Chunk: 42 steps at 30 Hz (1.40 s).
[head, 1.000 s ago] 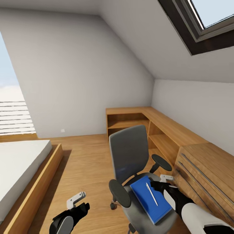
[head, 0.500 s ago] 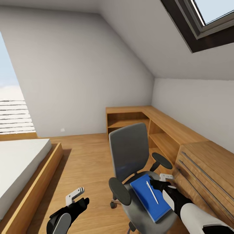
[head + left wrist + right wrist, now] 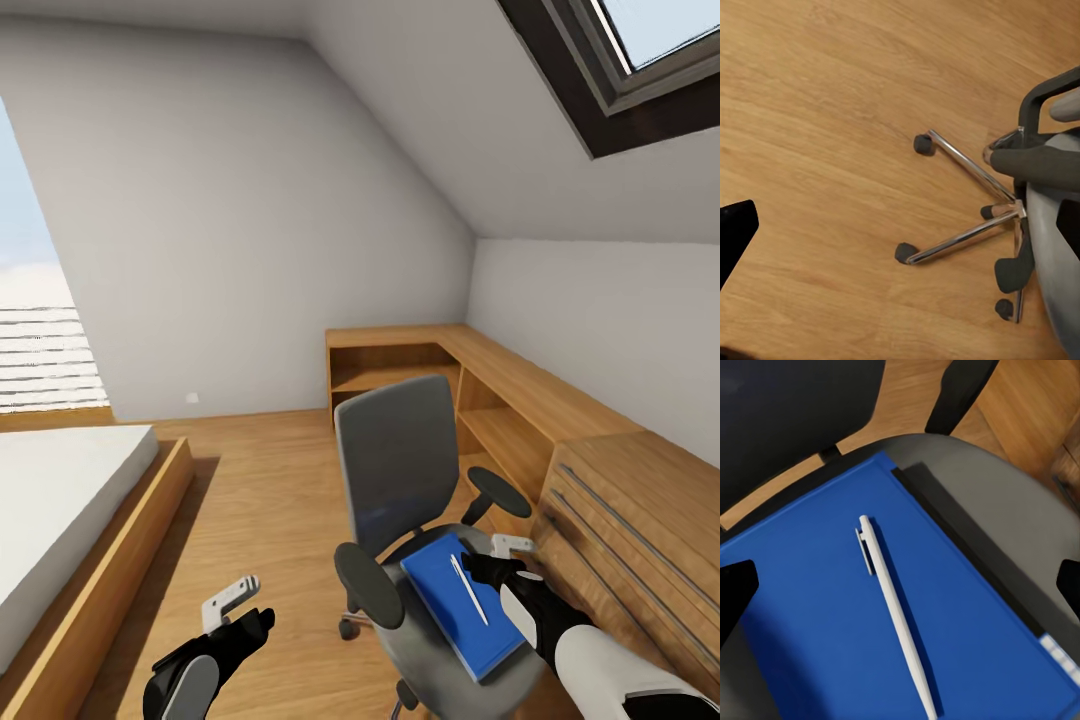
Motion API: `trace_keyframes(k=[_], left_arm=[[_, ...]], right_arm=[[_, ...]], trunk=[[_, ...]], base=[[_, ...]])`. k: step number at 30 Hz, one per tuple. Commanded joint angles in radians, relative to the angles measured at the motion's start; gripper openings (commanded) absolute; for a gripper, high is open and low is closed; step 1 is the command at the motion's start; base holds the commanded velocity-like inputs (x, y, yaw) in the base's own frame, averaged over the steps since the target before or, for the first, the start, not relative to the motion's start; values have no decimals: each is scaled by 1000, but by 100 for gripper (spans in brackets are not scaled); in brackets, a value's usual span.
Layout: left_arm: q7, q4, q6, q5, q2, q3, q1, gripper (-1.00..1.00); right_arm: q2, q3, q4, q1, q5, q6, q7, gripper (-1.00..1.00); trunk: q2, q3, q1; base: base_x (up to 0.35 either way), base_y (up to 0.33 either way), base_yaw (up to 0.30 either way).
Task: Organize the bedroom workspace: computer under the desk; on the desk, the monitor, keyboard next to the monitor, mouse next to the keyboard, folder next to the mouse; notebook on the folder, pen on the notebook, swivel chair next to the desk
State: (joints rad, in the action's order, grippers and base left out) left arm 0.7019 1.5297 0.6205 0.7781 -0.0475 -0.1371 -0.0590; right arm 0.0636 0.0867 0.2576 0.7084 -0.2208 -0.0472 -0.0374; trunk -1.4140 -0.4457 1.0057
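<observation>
My left end effector [image 3: 232,598] hangs low at my left side, black fingers [image 3: 240,588] pointing forward and up, black wrist behind it. My right arm [image 3: 600,655] reaches forward from the lower right, white forearm into black wrist, and my right end effector [image 3: 505,553] sits with its fingers spread wide, nothing between them.

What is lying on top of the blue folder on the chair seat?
A white pen lies on the folder. A dark edge shows under the folder; what it is stays covered.
</observation>
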Motion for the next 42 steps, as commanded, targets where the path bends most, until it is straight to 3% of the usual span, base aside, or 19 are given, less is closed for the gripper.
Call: trace_keyframes(k=[1,42], left_arm=[[10,1,1,9,0,-1,-1,100],[13,1,1,9,-2,-1,-1,100]], right_arm=[[1,8,2,0,-9,-5,-4,100],[1,8,0,0,-9,-5,-4,100]], trunk=[[-8,-4,4],[-295,-133,161]], base=[[0,0,0],[0,0,0]])
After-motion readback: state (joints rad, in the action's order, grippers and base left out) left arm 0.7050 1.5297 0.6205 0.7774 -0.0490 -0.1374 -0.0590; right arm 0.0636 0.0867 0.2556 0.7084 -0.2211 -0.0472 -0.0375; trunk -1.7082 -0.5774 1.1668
